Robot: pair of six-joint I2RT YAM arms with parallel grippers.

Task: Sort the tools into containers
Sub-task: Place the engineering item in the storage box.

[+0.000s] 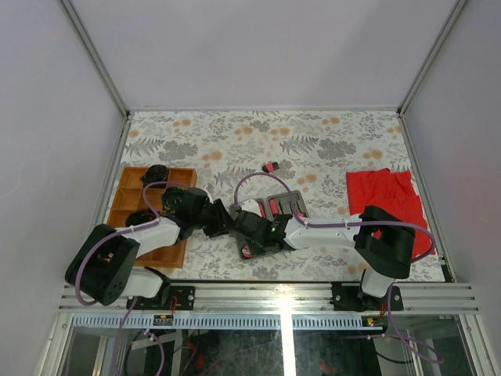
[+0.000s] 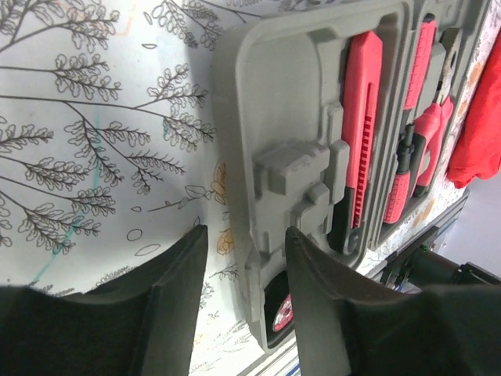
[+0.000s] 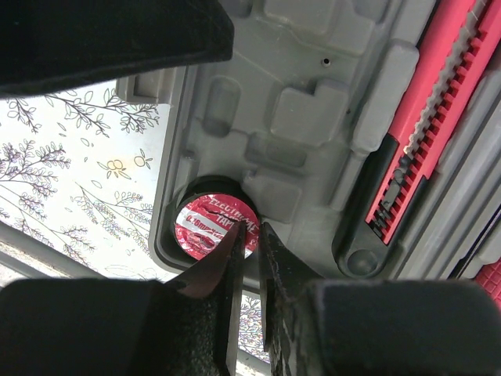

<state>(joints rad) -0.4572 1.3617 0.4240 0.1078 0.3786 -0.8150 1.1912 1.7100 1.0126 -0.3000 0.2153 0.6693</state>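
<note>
The grey case (image 1: 274, 196) lies open at mid-table, and in its recesses (image 2: 274, 94) I see a pink-red utility knife (image 2: 362, 117), pliers (image 2: 427, 133) and a screwdriver (image 2: 420, 55). The round pink disc (image 3: 205, 223) sits in the case's corner well (image 3: 313, 102). My right gripper (image 3: 252, 229) is shut to a thin slit, its tips touching the disc's right rim; nothing shows between them. My left gripper (image 2: 245, 232) is open and straddles the case's outer wall, one finger over the table, the other over the case. Both grippers (image 1: 221, 219) (image 1: 249, 229) meet at the case's near left corner.
The wooden tray (image 1: 125, 196) stands at the left with black items (image 1: 155, 174) in its far compartments. A small pink-and-black tool (image 1: 271, 167) lies loose on the floral table beyond the case. The red cloth (image 1: 383, 196) lies at the right.
</note>
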